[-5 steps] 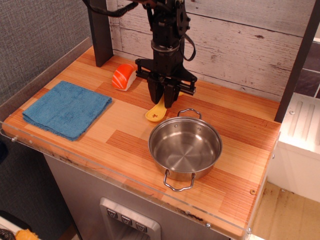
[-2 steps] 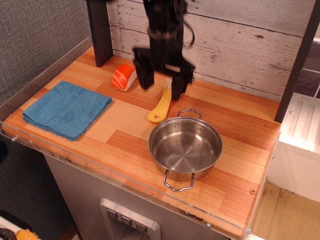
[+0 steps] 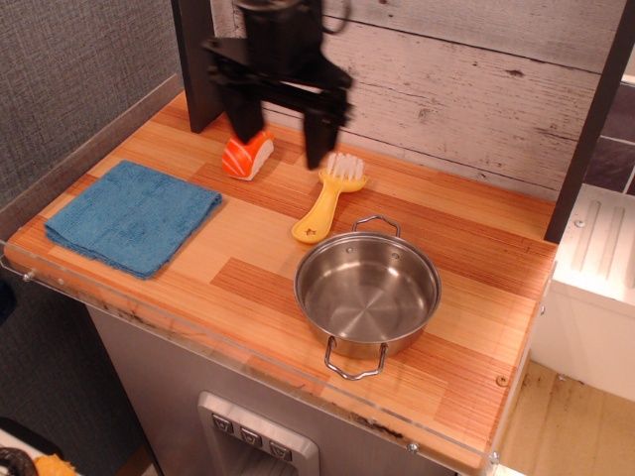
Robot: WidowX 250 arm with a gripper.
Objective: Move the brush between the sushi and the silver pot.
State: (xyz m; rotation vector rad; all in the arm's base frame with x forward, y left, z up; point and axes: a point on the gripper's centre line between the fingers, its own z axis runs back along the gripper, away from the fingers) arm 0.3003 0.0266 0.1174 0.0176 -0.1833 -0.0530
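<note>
The brush lay free on the desk between the sushi and the silver pot. The gripper hung above with jaws spread wide, empty. One finger seemed near the sushi; a low retreat might nudge it. A second earlier the gripper was low around the brush

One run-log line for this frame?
gripper: open, raised, empty | brush: on table between sushi and silver pot | blue cloth: left
</note>
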